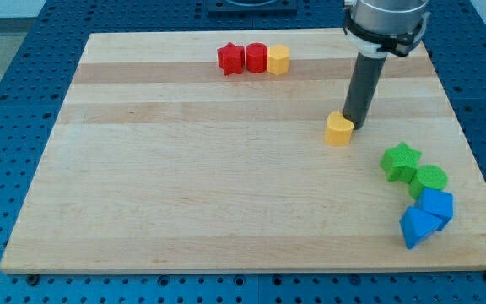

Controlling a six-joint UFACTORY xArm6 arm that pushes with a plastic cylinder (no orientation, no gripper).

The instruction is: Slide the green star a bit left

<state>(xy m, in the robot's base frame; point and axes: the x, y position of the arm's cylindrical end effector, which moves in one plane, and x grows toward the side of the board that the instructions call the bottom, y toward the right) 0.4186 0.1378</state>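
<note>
Green star (400, 160) sits at the right edge of the wooden board (184, 186), lower right of the frame, touching or very nearly touching the green round block (430, 179) just below and to its right. Two blue blocks (427, 217) cluster beneath that. My tip (358, 123) rests up and to the left of the star, apart from it, right against the upper right side of the yellow block (338, 129). No jaws on this rig: the arm ends in a plain rod, so nothing opens or closes. Judgement: the star looks like small rigid plastic, light, likely to slide easily on smooth wood and unlikely to deform. Its points mean an off-centre push would probably spin it rather than translate it. Best contact appears to be its right flank, at a notch between points, pushing toward the frame's left. That flank is crowded by the green round block, so approach room is tight. Red blocks (243, 59) and a second yellow block (278, 60) sit at top centre, well clear.
</note>
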